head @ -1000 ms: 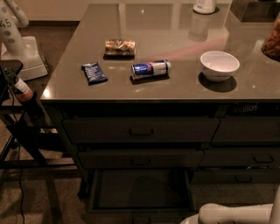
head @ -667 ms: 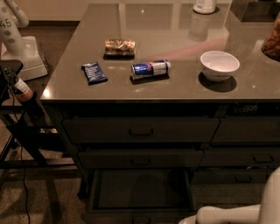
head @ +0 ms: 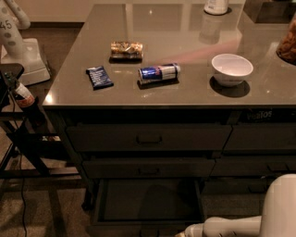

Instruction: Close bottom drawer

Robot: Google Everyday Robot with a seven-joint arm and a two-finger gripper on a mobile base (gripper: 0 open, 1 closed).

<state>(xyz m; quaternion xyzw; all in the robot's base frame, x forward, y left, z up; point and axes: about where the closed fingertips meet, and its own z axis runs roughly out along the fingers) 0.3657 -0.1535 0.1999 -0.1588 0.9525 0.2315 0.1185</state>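
The bottom drawer [head: 148, 201] of the left stack stands pulled out, showing its plain dark interior. Its low front panel lies along the bottom edge of the view. Above it are the two closed taller-fronted drawers [head: 148, 138]. My white arm [head: 240, 226] comes in from the lower right. The gripper [head: 182, 233] sits at the very bottom edge, at the drawer's front right; only its near end shows and the rest is cut off.
The grey countertop [head: 64, 92] holds a blue packet [head: 99, 77], a snack bar [head: 126, 48], a lying can [head: 158, 72], a white bowl [head: 231, 68] and a white container [head: 216, 6]. A narrower drawer stack [head: 259, 139] is at the right. A black stand [head: 21, 134] is on the floor at left.
My arm has shifted slightly left along the bottom edge, toward the drawer's front right. The drawer stands open as before.
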